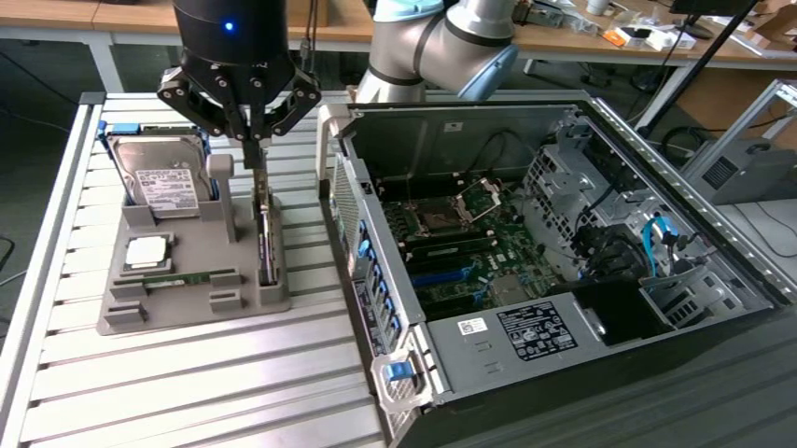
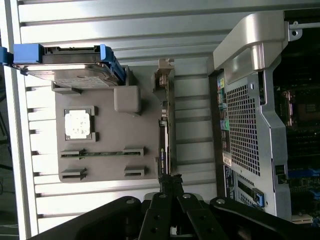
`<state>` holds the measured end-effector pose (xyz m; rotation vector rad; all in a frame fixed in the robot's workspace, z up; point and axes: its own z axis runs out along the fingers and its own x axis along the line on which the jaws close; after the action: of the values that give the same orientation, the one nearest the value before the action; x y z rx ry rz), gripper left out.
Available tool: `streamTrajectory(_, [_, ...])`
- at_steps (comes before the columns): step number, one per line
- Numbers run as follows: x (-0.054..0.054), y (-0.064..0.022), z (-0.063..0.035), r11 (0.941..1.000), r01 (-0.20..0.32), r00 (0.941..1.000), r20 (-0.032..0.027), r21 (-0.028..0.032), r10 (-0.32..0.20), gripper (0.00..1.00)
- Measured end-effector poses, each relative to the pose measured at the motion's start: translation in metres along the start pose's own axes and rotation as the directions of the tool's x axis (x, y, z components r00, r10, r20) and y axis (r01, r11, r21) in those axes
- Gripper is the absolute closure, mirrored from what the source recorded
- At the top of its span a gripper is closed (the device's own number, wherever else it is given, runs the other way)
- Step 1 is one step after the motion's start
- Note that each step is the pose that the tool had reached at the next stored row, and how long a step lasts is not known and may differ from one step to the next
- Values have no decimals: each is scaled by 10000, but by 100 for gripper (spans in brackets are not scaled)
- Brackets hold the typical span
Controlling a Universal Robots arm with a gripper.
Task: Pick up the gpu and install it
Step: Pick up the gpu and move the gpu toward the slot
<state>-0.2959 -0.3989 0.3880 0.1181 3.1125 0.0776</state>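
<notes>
The gpu (image 1: pixel 265 233) is a thin dark card standing edge-on in a slot along the side of the grey holder (image 1: pixel 187 299) nearest the computer case. In the wrist view the gpu (image 2: pixel 164 135) is a narrow strip with a metal bracket at one end. My gripper (image 1: pixel 253 161) hangs straight down over the card's near end, fingers shut together. The fingertips stand just above its top edge, and I cannot tell whether they touch it. In the wrist view my gripper (image 2: pixel 170 181) meets over one end of the card.
The holder also carries a silver hard drive (image 1: pixel 168 182) in a blue bracket, a square processor (image 1: pixel 147 250) and a green memory stick (image 1: pixel 187 277). The open computer case (image 1: pixel 536 252) lies close beside the holder on the exterior view's right, its motherboard (image 1: pixel 461 252) exposed. A slatted aluminium table (image 1: pixel 187 383) is underneath.
</notes>
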Motion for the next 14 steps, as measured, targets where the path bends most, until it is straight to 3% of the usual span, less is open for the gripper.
streamTrajectory(5, [0,0,0,10000,0,10000,0,0,0,89])
streamTrajectory(7, [0,0,0,10000,0,10000,0,0,0,76])
streamTrajectory(8, [0,0,0,10000,0,10000,0,0,0,76])
streamTrajectory(12, [0,0,0,10000,0,10000,0,0,0,52])
streamTrajectory(14, [0,0,0,10000,0,10000,0,0,0,52])
